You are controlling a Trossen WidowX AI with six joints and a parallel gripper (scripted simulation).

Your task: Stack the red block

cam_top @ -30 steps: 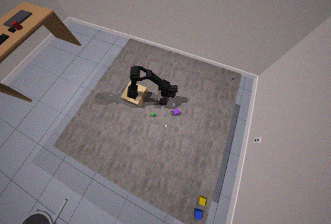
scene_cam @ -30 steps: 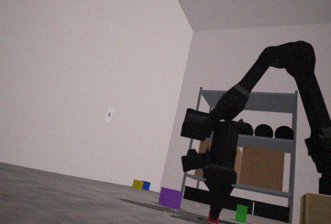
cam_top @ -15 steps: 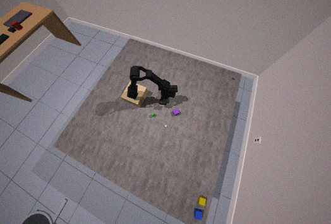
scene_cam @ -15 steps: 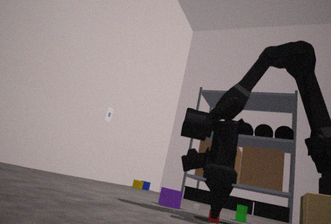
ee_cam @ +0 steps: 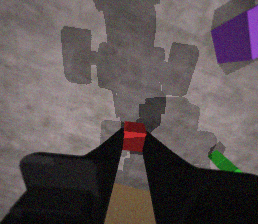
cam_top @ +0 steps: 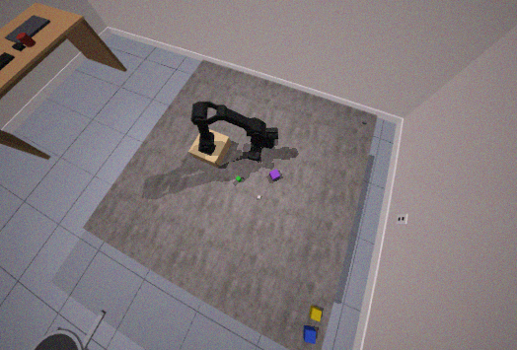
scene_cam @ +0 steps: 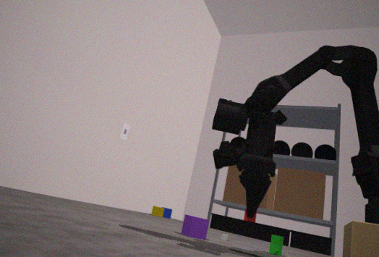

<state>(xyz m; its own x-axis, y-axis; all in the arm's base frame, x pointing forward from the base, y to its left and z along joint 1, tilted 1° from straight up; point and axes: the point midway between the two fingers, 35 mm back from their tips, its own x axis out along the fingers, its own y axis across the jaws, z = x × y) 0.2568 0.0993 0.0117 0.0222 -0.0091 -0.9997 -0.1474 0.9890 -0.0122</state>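
- One red block point(ee_cam: 134, 136) sits pinched between the fingertips of the end effector point(scene_cam: 251, 211), clenched on it and raised off the grey carpet point(cam_top: 207, 232), as the exterior view shows.
- Only the block's lower part shows below the tips in that view, so the grip looks shallow; a jolt in transit could let it twist or slip out.
- Green tower point(scene_cam: 276, 245) stands on the carpet to the right of and farther away than the carried block, well below it; in the wrist view it shows as a green sliver at the lower right.
- Approaching the tower too low, I judge, would let the fingers or block strike its side and topple it.
- Letting go off-centre or from too high could make the block bounce or tip off.
- Purple cube point(scene_cam: 195, 226) lies left of the end effector, near the path's start, so a wide swing that way might clip it.
- Tower's exact height is hard to tell in the top view.
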